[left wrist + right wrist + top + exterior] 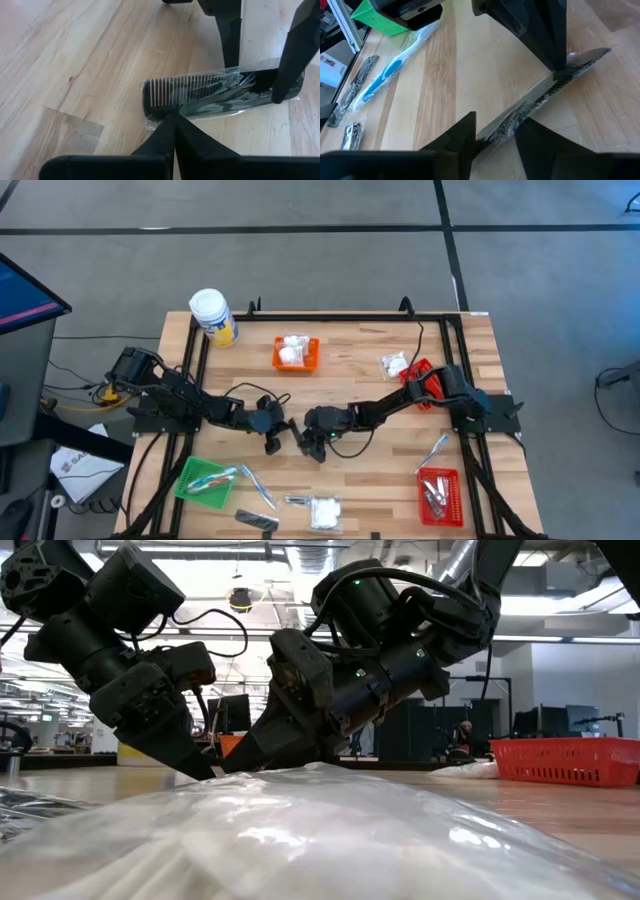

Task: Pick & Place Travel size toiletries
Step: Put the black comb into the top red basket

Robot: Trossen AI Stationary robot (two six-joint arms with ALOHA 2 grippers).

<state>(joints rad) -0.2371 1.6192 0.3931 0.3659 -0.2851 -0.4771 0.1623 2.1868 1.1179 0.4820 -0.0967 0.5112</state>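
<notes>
Right gripper [492,132] straddles one end of the wrapped black comb [220,92] at mid-table, fingers apart, not yet clamped | left gripper [172,122], fingers together, pins the other end; best squeeze squarely before lifting | orange basket [296,353] beyond

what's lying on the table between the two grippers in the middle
A black comb in clear wrap lies there, the right gripper straddling one end and the shut left gripper at the other; both wrist views show it.
</notes>
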